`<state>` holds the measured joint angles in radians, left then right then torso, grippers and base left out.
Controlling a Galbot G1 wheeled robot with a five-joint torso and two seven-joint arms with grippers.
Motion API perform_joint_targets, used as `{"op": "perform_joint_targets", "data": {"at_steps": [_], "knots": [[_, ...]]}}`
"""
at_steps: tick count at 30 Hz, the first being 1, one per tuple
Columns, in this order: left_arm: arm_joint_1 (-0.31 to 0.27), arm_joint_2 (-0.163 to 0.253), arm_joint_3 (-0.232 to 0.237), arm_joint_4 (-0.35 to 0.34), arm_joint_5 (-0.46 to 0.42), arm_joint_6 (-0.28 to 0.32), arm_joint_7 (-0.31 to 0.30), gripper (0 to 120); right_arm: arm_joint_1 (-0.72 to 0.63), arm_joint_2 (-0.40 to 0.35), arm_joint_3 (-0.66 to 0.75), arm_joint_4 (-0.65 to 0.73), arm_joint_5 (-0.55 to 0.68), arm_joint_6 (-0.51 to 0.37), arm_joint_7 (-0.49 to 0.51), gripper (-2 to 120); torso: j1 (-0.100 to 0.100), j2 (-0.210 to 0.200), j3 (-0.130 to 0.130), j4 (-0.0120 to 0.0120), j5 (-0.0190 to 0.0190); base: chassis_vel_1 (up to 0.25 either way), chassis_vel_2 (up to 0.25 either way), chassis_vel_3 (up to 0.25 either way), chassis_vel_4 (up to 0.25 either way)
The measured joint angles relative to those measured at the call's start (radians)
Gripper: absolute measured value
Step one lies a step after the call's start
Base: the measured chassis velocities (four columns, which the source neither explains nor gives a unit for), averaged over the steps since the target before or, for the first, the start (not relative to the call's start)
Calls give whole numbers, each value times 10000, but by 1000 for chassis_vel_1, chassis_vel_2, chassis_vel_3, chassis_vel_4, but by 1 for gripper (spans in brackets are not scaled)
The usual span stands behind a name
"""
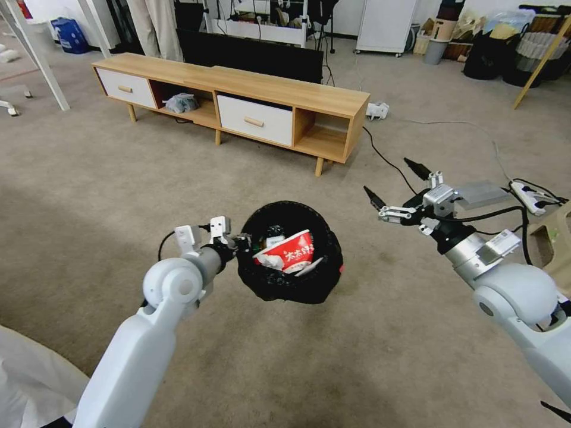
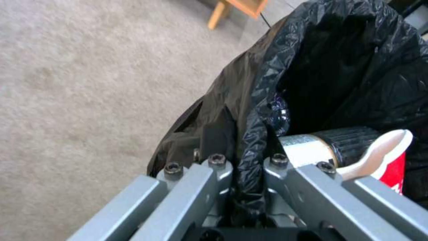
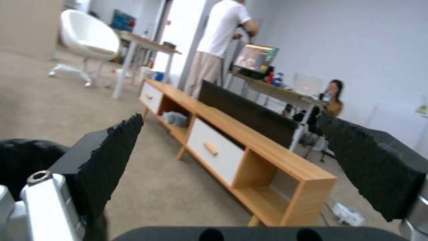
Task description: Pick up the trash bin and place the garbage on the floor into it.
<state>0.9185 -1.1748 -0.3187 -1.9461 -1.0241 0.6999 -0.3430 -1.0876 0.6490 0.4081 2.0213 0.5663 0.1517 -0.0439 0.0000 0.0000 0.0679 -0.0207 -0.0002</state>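
— Black plastic, crinkled and glossy, lined the trash bin point(image 1: 289, 252); where was it?

— Held up over the floor point(image 1: 119, 178), in front of the robot, by the left gripper point(image 1: 242, 241). Its fingers were clamped together on the near rim, with the bag's fold pinched between them, as the left wrist view showed point(image 2: 249, 167).

— Was anything in the bin?

— A crushed red-and-white paper bowl point(image 1: 285, 252) lay inside near the top, with darker pieces under it that I couldn't make out.

— And the other arm?

— The right gripper point(image 1: 395, 184) hung in the air to the right of the bin, well apart from it, its two black fingers point(image 3: 111, 160) spread wide with nothing between them. It pointed toward the wooden TV stand point(image 1: 238, 98).

— What else lay on the carpet?

— A white power strip point(image 1: 529, 197) and cables point(image 1: 386, 157), off to the right.
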Motion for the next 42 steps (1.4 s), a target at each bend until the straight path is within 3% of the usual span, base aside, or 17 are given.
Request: {"op": "perform_joint_targets", "data": {"at_steps": [8, 24, 42], "knots": [[241, 143, -596, -471, 229, 4, -14, 1, -108, 955, 244, 38, -75, -315, 1113, 100, 0, 0, 0, 2, 0, 0, 0, 0, 0], [445, 404, -1565, -969, 802, -121, 235, 1, -1414, 2526, 1755, -310, -656, -393, 1315, 100, 0, 0, 0, 1, 1, 0, 0, 0, 0], [587, 468, -1788, -1299, 692, -132, 237, 1, -2715, 3092, 1969, -119, -1310, -146, 1345, 100, 0, 0, 0, 1, 2, 0, 0, 0, 0]]}}
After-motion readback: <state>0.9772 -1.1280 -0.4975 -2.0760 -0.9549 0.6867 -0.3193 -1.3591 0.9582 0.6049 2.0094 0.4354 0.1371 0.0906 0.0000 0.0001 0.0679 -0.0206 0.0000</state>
